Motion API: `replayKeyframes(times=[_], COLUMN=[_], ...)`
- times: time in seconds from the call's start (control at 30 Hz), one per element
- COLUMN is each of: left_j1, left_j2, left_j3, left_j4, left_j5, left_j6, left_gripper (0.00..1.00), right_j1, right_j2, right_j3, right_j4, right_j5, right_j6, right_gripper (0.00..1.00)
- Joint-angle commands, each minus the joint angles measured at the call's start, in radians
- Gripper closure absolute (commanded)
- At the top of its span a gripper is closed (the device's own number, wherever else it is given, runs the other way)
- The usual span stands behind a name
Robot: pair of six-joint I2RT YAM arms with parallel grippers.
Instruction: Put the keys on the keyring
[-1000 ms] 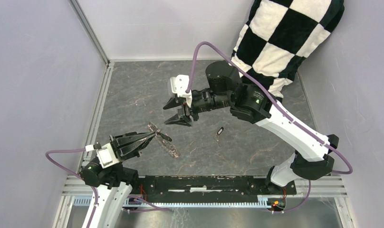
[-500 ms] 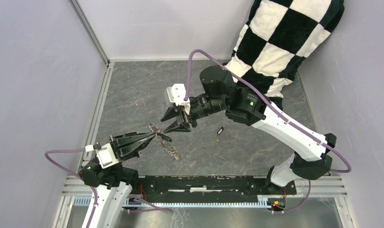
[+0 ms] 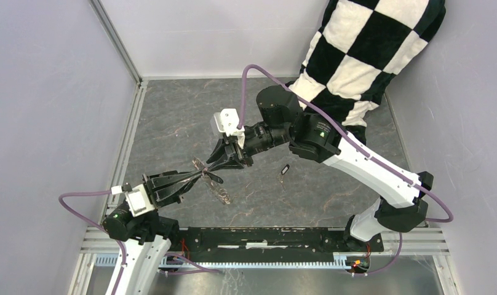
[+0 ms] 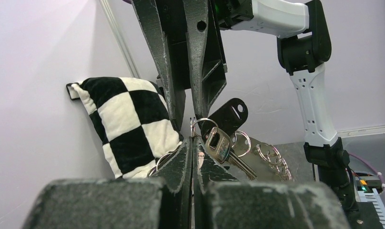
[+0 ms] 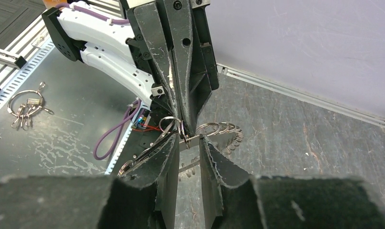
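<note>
Both my grippers meet at the keyring, one key at the ring and one not yet picked up.

My left gripper (image 3: 200, 176) is clamped fully closed on a small split ring at the end of the keyring (image 4: 267, 155), holding it above the table (image 3: 172, 123), with a black-headed key (image 4: 227, 116) hanging right at my fingertips. My right gripper (image 3: 218, 165) stands partly open, its narrow gap at that small split ring; I cannot tell whether the pads touch it. The second loose key (image 3: 285, 170) lies on the table, well apart to my right. The risk I judge: if my right jaws bite off-centre or pull sideways, the key could twist out or drag the ring from my left pinch, and the fingertips could collide.
</note>
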Motion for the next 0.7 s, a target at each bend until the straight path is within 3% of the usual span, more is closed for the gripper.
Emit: replayKeyframes(times=[0.0, 0.2, 0.33, 0.43, 0.53, 0.67], left_j1=[-0.001, -0.001, -0.001, -0.001, -0.001, -0.001], left_j2=[0.001, 0.004, 0.006, 0.009, 0.013, 0.016], left_j3=[0.036, 0.04, 0.04, 0.04, 0.044, 0.081], left_j4=[0.012, 0.01, 0.01, 0.008, -0.015, -0.159], left_j5=[-0.016, -0.017, -0.016, -0.011, -0.014, -0.041], left_j6=[-0.003, 0.0, 0.0, 0.004, 0.019, 0.109], left_gripper=[0.98, 0.98, 0.98, 0.98, 0.98, 0.83], right_j1=[0.006, 0.007, 0.007, 0.008, 0.007, 0.008], right_j2=[0.009, 0.01, 0.013, 0.013, -0.003, -0.05], right_j3=[0.017, 0.015, 0.019, 0.02, -0.001, -0.054], right_j4=[0.035, 0.023, 0.022, 0.021, 0.033, 0.064], right_j5=[-0.019, -0.017, -0.017, 0.003, 0.054, 0.158], right_j6=[0.02, 0.019, 0.023, 0.024, 0.033, 0.046], right_gripper=[0.73, 0.77, 0.87, 1.0, 1.0, 1.0])
